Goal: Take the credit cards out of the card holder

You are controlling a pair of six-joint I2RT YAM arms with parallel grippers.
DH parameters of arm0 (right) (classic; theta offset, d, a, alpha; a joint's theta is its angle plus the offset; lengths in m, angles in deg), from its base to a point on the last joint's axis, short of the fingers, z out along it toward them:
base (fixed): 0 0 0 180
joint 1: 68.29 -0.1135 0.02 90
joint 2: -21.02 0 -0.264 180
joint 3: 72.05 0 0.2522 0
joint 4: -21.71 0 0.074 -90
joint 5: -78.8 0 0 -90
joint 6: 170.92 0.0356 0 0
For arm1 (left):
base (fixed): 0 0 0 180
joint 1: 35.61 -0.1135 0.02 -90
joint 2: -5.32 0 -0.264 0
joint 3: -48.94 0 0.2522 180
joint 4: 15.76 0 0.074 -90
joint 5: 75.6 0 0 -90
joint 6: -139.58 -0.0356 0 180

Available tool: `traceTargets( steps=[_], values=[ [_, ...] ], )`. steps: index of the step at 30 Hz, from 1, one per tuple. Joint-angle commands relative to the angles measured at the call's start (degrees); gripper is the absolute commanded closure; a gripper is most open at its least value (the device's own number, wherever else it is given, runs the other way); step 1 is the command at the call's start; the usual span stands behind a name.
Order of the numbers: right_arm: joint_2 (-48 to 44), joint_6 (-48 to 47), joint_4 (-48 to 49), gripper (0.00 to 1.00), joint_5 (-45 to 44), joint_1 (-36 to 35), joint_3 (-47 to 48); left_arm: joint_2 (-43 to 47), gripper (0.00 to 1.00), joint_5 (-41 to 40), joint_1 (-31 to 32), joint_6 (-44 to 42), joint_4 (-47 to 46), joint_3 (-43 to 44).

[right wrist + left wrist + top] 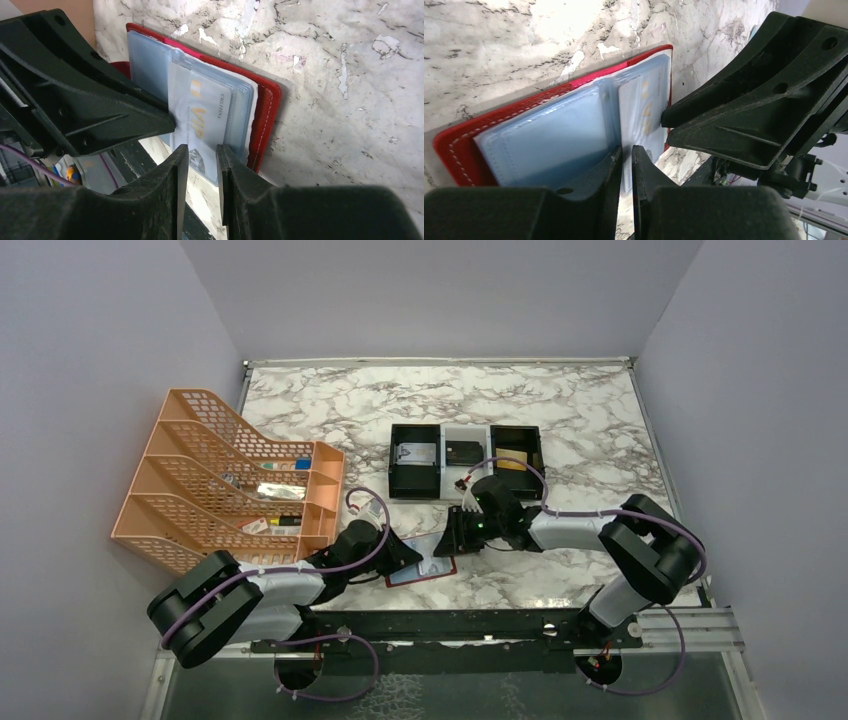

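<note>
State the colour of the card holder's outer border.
Red with pale stitching, on the card holder, clearest in the left wrist view.

Black left claw [626, 150], right claw [201, 148] — purple cables [585, 512], possibly braided.

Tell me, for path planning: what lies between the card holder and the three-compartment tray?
Top view: the right pincer and its wrist hang over bare marble between card holder and tray.

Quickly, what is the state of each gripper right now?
Left gripper: fingers nearly together astride a sleeve of the card holder; grip cannot be told.
Right gripper: fingers slightly apart astride the sleeved credit card; grip cannot be told.
</note>
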Motion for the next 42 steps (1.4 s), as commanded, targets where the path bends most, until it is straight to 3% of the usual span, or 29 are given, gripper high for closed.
traceTargets(
  steps=[1, 5, 13, 22, 42],
  values=[
    [2.1, 0.6, -1.1, 0.71, -3.1, -0.3, -1.0, 0.8, 0.79, 0.4, -0.1, -0.6, -0.3, 0.8],
    [2.4, 1.5, -0.5, 0.73, -3.3, -0.3, -1.9, 0.9, 0.77, 0.3, -0.2, -0.3, -0.4, 1.0],
    [2.4, 2.2, -1.6, 0.75, -5.7, -0.3, -2.1, 5.0, 0.90, -1.9, -0.1, 2.1, -0.3, -1.3],
    [1.9, 2.2, -1.7, 0.76, -5.7, -0.3, -2.2, 8.5, 0.88, -3.0, -0.1, 2.9, -0.2, -3.0],
    [1.5, 1.7, -2.1, 0.77, -5.7, -0.3, -1.8, 11.5, 0.94, -5.2, -0.8, 3.5, 3.2, -3.8]
  ],
)
